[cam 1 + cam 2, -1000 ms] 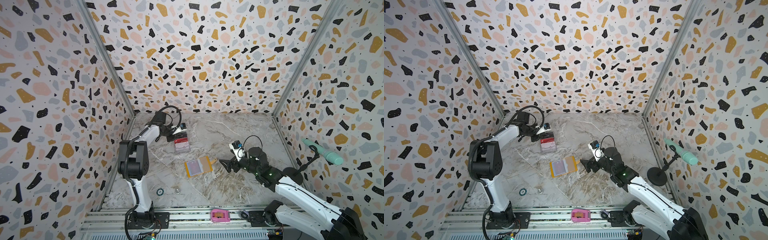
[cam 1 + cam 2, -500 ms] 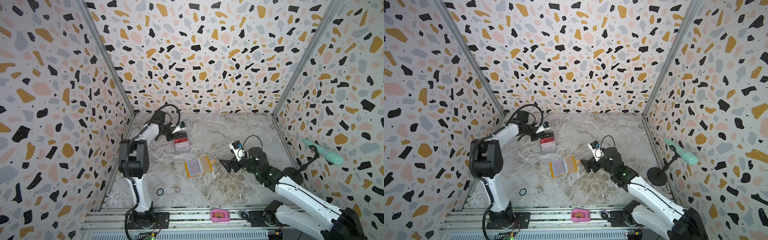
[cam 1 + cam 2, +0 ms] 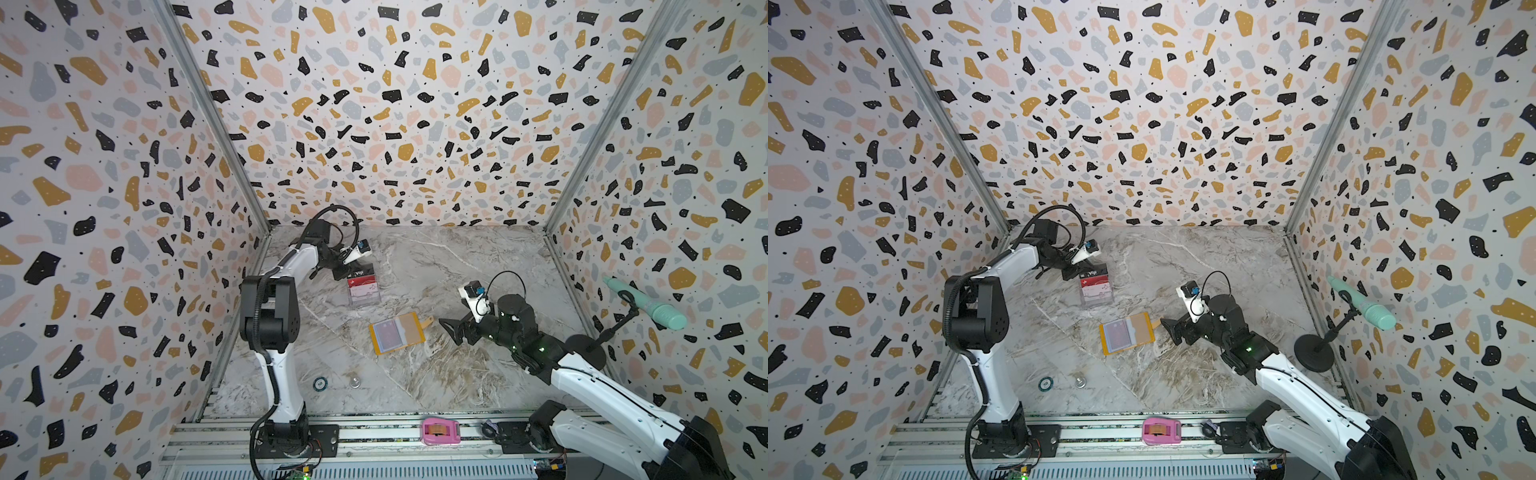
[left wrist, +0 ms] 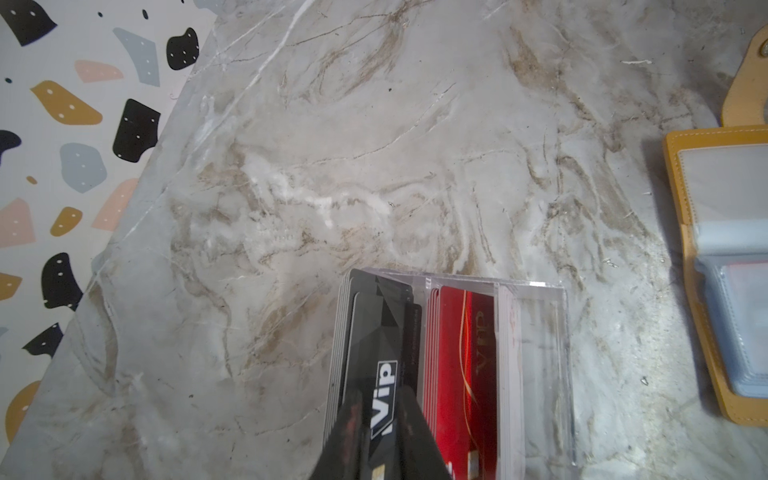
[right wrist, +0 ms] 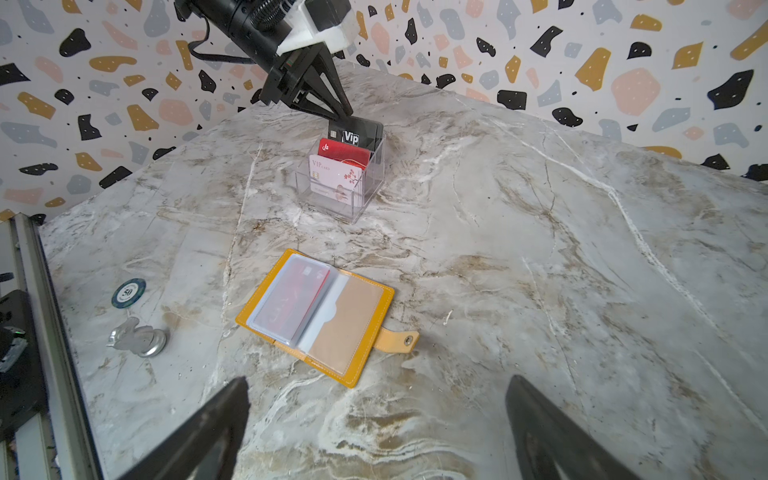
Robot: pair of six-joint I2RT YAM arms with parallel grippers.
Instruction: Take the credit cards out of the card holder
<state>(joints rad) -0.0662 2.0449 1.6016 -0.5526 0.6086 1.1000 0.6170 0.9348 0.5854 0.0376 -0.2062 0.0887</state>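
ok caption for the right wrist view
Open right gripper faces the open card holder; left gripper at the clear stand.

Marble-patterned tabletop is carrying: card holder lying open mid-table; clear stand standing behind it; chip and metal piece lying near the front edge.

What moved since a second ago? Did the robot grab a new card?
The left arm shifted slightly and its fingers opened a little, but nothing new was grabbed. The left fingers now sit around the black Vip card in the clear stand, a little apart. The right fingers still wait open beside the open card holder, a red card still in its sleeve.
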